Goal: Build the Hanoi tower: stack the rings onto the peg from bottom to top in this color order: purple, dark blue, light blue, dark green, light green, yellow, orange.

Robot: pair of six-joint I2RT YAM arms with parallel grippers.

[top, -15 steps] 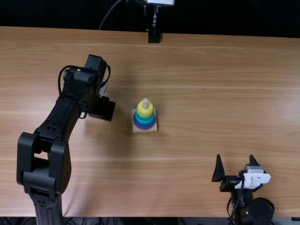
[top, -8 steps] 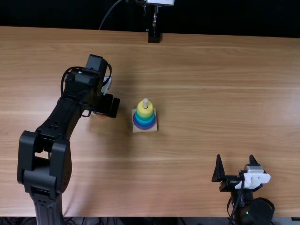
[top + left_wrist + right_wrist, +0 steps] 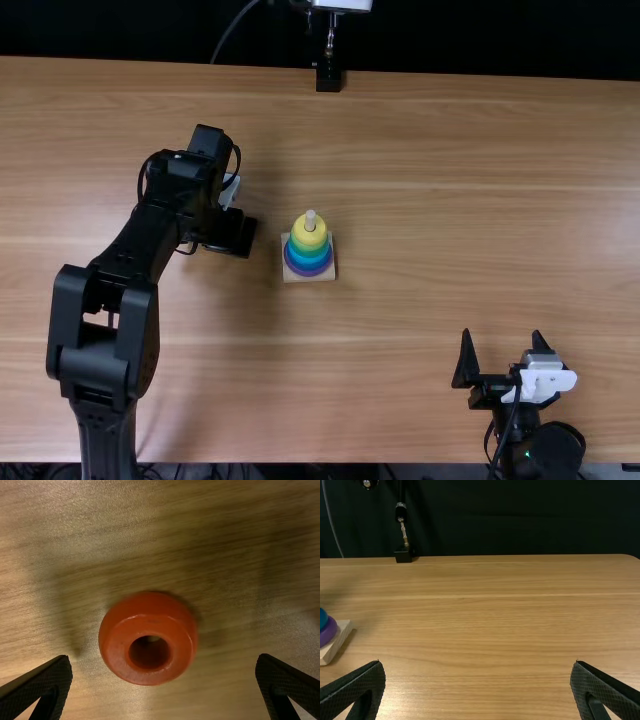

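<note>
In the top view my left gripper (image 3: 230, 232) is low over the table, left of the ring tower (image 3: 309, 250). That tower has purple, blue, green and yellow rings on its wooden base, yellow on top, and the tip of the peg (image 3: 310, 217) bare above it. In the left wrist view the orange ring (image 3: 170, 655) lies flat on the wood, hole up, between the wide-apart fingers of my open left gripper (image 3: 164, 672), touching neither. My right gripper (image 3: 505, 350) rests open at the near right; the right wrist view has the same gripper (image 3: 477, 675) holding nothing.
The wooden table (image 3: 450, 190) spreads around the tower. A black clamp mount (image 3: 328, 78) stands at the far edge, behind the tower. In the right wrist view the corner of the tower's wooden base (image 3: 340, 637) shows at the side.
My left gripper has shifted a little to the right, toward the tower, and its arm has moved slightly with it. The right arm and the tower have stayed still.
</note>
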